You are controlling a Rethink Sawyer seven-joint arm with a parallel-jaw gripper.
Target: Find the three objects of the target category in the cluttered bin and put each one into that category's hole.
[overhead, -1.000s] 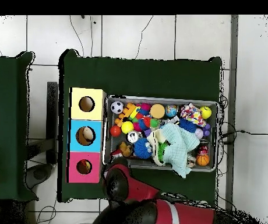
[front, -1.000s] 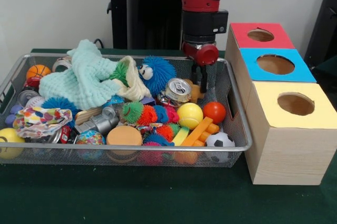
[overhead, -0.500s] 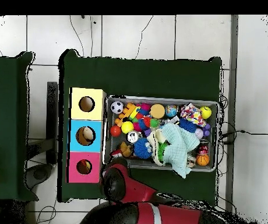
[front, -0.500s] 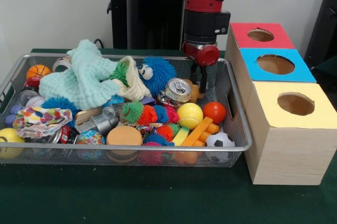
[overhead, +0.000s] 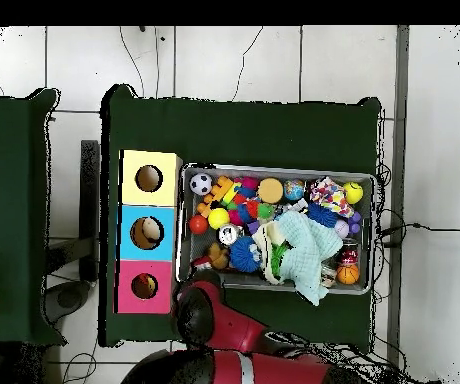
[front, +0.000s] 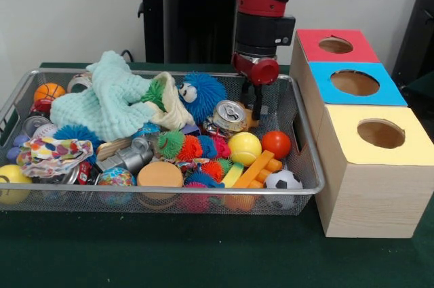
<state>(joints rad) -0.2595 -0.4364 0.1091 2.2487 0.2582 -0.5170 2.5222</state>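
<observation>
A wire mesh bin (front: 309, 160) holds a jumble of toys. My gripper (front: 253, 104) hangs at the bin's back right corner, open with nothing between its fingers. It is just above a small brown toy (front: 252, 121) and right of a dented silver can (front: 229, 114). In front of them lie a yellow ball (front: 244, 147), a red ball (front: 276, 144) and a soccer ball (front: 283, 181). Beside the bin stand three boxes with round holes: red (front: 336, 45), blue (front: 354, 83) and yellow (front: 381, 133). From overhead the arm (overhead: 199, 312) hides the gripper.
A blue fuzzy toy (front: 202, 95), a mint cloth (front: 108, 101), a patterned cloth (front: 51, 152), several spiky toys, a basketball (front: 49, 91) and more cans fill the bin's middle and left. Overhead, something pale lies in the blue box's hole (overhead: 150, 231).
The gripper has crept a little to the left over the brown toy. Overhead, the arm's upper part has swung left. Nothing in the bin has moved.
</observation>
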